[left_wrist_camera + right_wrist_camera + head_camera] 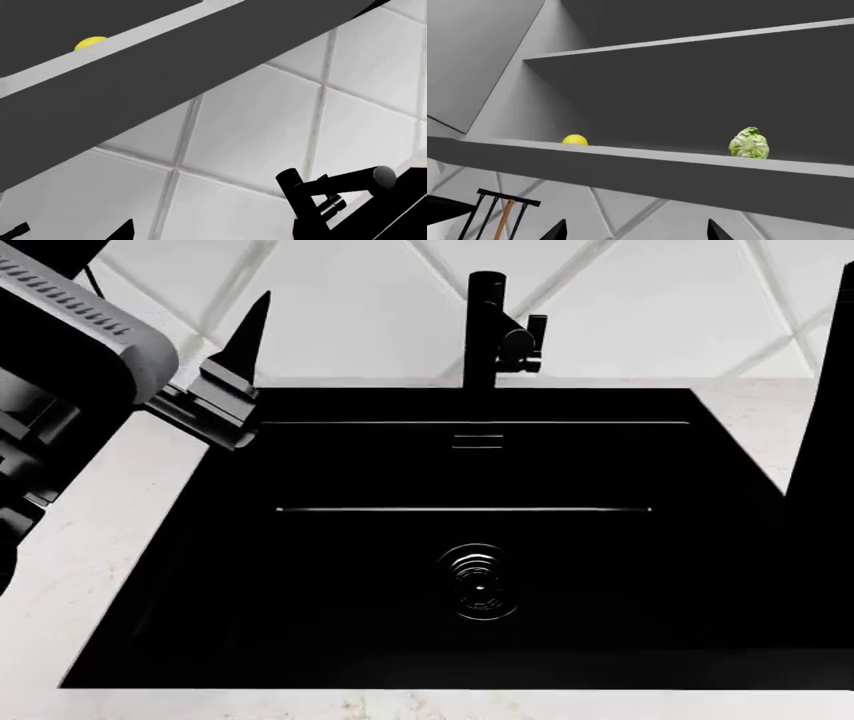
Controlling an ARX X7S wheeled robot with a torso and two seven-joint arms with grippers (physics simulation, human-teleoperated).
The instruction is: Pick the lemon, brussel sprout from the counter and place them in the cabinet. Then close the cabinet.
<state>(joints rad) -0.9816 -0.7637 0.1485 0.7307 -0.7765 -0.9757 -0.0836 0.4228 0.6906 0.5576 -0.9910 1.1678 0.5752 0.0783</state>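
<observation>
Right wrist view shows me lemon [574,140] and brussel sprout [749,143] shelved; right gripper [635,231] spread, empty; cabinet [694,85] unclosed.

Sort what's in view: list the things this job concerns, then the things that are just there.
Job:
lemon, on the cabinet shelf
brussel sprout, on the same shelf, apart from the lemon
cabinet, open
counter

Just there:
sink
faucet
tiled wall
rack

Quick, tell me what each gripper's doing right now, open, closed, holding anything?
Left gripper: empty; open or shut cannot be told.
Right gripper: open, empty; the brussel sprout and the lemon sit on the cabinet shelf.
</observation>
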